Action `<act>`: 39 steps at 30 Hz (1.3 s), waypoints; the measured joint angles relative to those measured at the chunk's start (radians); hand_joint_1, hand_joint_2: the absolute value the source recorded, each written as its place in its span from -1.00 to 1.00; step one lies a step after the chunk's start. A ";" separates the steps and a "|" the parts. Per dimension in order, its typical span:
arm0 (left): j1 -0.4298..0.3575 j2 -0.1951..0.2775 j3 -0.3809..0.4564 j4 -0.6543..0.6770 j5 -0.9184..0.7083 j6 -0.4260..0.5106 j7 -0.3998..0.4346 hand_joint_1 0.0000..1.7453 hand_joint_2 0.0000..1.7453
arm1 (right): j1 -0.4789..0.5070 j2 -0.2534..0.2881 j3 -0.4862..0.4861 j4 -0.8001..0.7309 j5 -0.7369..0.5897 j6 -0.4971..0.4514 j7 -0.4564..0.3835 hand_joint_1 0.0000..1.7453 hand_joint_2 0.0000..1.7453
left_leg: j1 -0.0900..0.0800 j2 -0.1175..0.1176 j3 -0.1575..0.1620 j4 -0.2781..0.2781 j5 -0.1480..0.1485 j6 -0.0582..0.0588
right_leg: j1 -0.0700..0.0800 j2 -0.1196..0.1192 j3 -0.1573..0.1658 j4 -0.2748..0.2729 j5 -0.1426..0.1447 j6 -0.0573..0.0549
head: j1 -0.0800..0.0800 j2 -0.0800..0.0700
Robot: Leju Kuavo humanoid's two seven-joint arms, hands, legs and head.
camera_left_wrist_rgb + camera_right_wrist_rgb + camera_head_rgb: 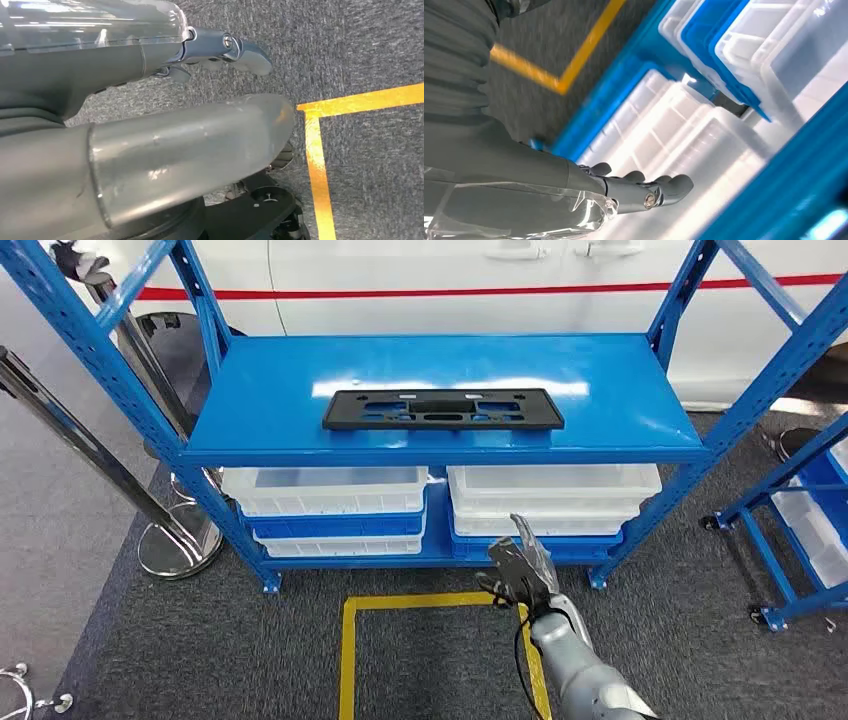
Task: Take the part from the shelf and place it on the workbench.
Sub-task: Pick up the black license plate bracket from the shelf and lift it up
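The black part [442,409] lay flat on the blue shelf [620,380], near its front edge and centred. The right hand [520,565] was below that shelf, in front of the white bins [555,495], fingers apart and empty. The left hand [220,47] hung over the carpet, holding nothing. Rising from there, the right hand could strike the shelf's front lip or push the part backward.

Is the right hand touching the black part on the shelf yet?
Apart. In the head view the right hand is low, in front of the bins, while the black part lies untouched on the shelf above.
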 joint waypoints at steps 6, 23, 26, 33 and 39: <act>-0.006 -0.002 0.006 0.002 -0.013 0.012 -0.004 -1.00 -1.00 | -0.018 0.007 0.130 -0.051 0.089 -0.068 0.059 -1.00 1.00 | 0.006 0.001 -0.052 0.117 -0.074 -0.023 | -0.005 -0.001 0.004 -0.012 0.007 -0.029 | 0.000 0.000; -0.030 -0.013 0.009 0.009 -0.052 0.022 -0.027 -1.00 -1.00 | -0.061 -0.036 0.520 -0.304 0.411 -0.223 0.376 -1.00 1.00 | 0.007 0.005 -0.008 -0.021 0.025 0.023 | 0.002 0.004 -0.102 0.218 -0.114 0.009 | 0.001 0.000; -0.031 -0.015 0.009 0.010 -0.059 0.014 -0.033 -1.00 -1.00 | -0.062 -0.058 0.579 -0.354 0.455 -0.239 0.443 -1.00 1.00 | 0.007 0.005 -0.006 -0.016 0.022 0.021 | -0.004 0.003 -0.117 0.232 -0.080 0.013 | 0.001 0.000; -0.039 -0.018 0.010 0.014 -0.072 0.001 -0.045 -1.00 -1.00 | -0.069 -0.099 0.706 -0.482 0.544 -0.278 0.599 -1.00 1.00 | 0.003 0.004 -0.013 0.004 0.005 -0.008 | 0.000 0.002 -0.015 -0.001 0.013 -0.009 | 0.001 0.000; -0.042 -0.019 0.010 0.015 -0.083 -0.012 -0.056 -1.00 -1.00 | -0.066 -0.136 0.815 -0.601 0.625 -0.315 0.752 -1.00 1.00 | 0.009 0.005 -0.133 0.274 -0.128 -0.031 | -0.002 0.001 -0.012 -0.008 0.016 -0.033 | 0.000 0.000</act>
